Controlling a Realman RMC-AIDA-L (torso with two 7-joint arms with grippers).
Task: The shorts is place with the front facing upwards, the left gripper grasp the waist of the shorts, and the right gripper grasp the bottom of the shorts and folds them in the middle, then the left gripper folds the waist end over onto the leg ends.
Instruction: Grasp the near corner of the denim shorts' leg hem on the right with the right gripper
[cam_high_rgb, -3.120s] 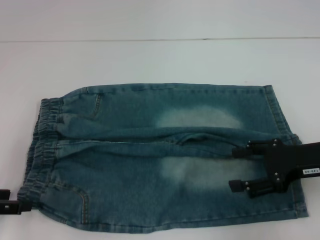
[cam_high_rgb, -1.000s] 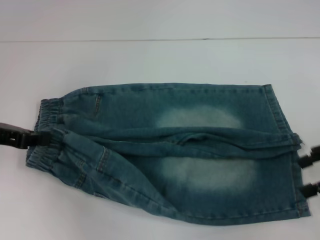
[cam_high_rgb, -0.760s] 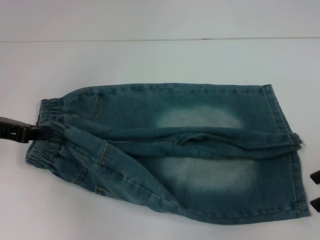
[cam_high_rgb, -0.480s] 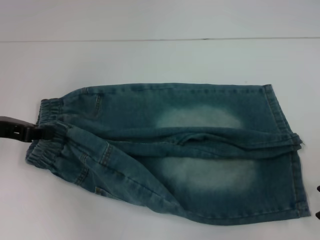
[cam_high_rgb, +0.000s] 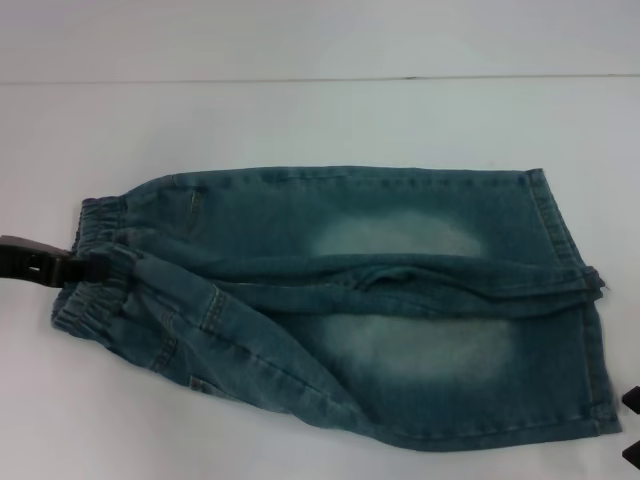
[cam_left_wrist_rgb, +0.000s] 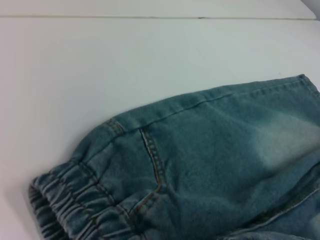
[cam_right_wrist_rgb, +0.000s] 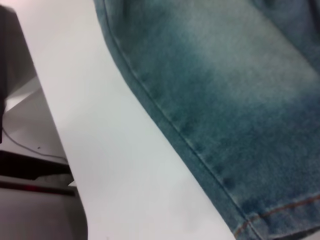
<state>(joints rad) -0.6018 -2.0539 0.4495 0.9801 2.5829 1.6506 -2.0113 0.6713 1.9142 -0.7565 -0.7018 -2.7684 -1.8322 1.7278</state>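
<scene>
The faded blue denim shorts (cam_high_rgb: 380, 300) lie flat on the white table, with the puckered waist (cam_high_rgb: 95, 300) at the left and the leg ends (cam_high_rgb: 590, 330) at the right. My left gripper (cam_high_rgb: 88, 268) reaches in from the left edge and is shut on the waist, whose near corner is pulled up over the middle of the band, leaving a slanted fold along the near leg. Only the two black tips of my right gripper (cam_high_rgb: 632, 427) show at the near right edge, apart and off the cloth. The left wrist view shows the waist (cam_left_wrist_rgb: 70, 200) and a pocket seam.
The white table (cam_high_rgb: 320, 120) stretches bare behind the shorts to a seam line near the back. In the right wrist view the table's edge (cam_right_wrist_rgb: 60, 150) drops off to a dark floor close to the denim hem (cam_right_wrist_rgb: 165, 120).
The right gripper left the leg area and drew back to the right edge. The left gripper took the near waist corner and carried it over to mid-waistband. Hardly any motion in the last half second.
</scene>
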